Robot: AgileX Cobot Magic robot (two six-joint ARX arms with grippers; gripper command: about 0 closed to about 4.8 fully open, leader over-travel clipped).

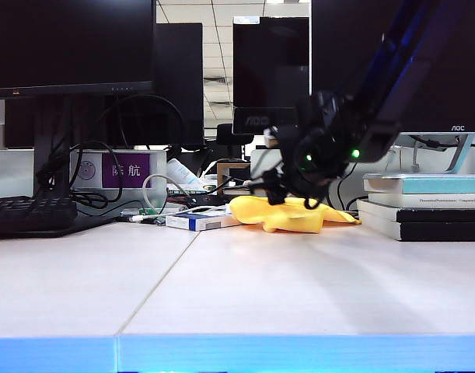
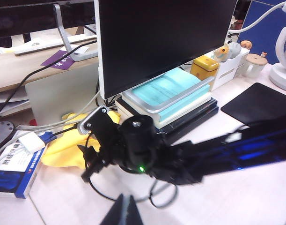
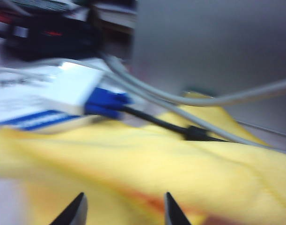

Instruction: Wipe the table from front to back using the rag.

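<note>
The rag [image 1: 288,214] lies bunched at the far side of the table [image 1: 299,295], between a small white-and-blue box [image 1: 194,221] and a stack of books [image 1: 424,206]; a grey cable [image 3: 180,101] and a black one cross its back edge. My right gripper [image 3: 121,211] hangs just above the yellow cloth with its two fingertips [image 3: 173,213] spread apart and nothing between them. In the exterior view that arm [image 1: 338,140] comes down from the upper right to the rag. My left gripper [image 2: 121,211] is held higher, over bare table nearer the front, closed on nothing.
</note>
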